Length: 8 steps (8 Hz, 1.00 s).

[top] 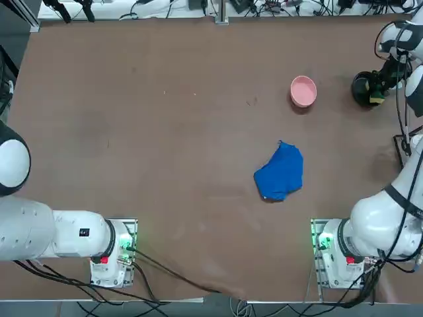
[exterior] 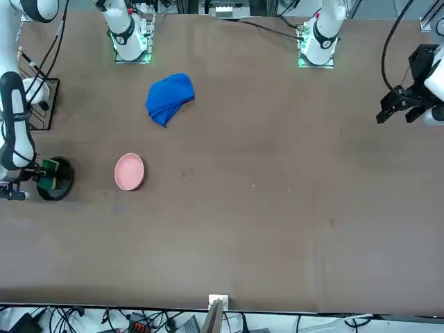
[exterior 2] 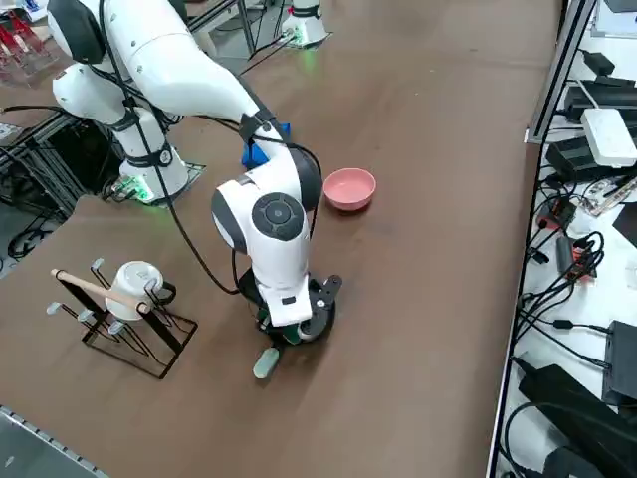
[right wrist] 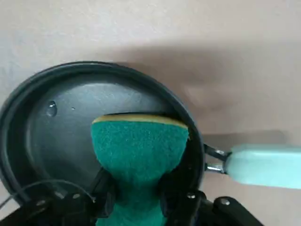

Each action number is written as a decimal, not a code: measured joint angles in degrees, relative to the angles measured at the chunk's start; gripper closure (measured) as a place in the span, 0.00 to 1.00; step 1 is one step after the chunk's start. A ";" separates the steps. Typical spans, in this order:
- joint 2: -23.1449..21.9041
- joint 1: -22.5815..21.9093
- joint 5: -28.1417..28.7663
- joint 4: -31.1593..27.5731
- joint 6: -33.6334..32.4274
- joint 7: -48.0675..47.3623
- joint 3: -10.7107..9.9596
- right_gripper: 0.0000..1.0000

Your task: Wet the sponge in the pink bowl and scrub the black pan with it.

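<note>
Blue cloth [top: 280,173]: lay crumpled near mid-desk, untouched and well apart from the task's things.
Pink bowl [top: 303,90]: stood upright on the brown desk [top: 165,145], between the cloth and the pan and clear of both. Whether it held water could not be told.
Black pan [right wrist: 56,122]: sat at the desk's right edge, as seen from overhead, with its pale handle [right wrist: 263,165] pointing away from the arm's base. A water droplet [right wrist: 51,109] showed on its inner floor.
Sponge [right wrist: 138,155]: was inside the pan's rim, green face toward the wrist camera, yellow layer at its far edge. Whether it pressed on the pan floor could not be told.
Right hand [right wrist: 134,195]: was directly over the pan, fingers clamped on the sponge's near end, pinching it narrow.
Progress, as judged: the droplet suggested the wetting step was done and scrubbing was under way or about to begin.
Remaining, as judged: working the sponge across the pan floor. No residue or rub marks were visible to gauge how much.
</note>
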<state>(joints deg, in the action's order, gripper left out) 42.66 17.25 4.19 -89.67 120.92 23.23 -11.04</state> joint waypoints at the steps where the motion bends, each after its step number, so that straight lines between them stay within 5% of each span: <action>1: 0.00 -0.11 0.00 0.18 0.00 0.00 0.40 0.49; 8: -0.11 -3.64 0.04 0.46 -4.38 -0.41 1.01 0.52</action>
<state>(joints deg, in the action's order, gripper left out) 42.56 13.61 4.23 -89.21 116.54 22.81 -10.03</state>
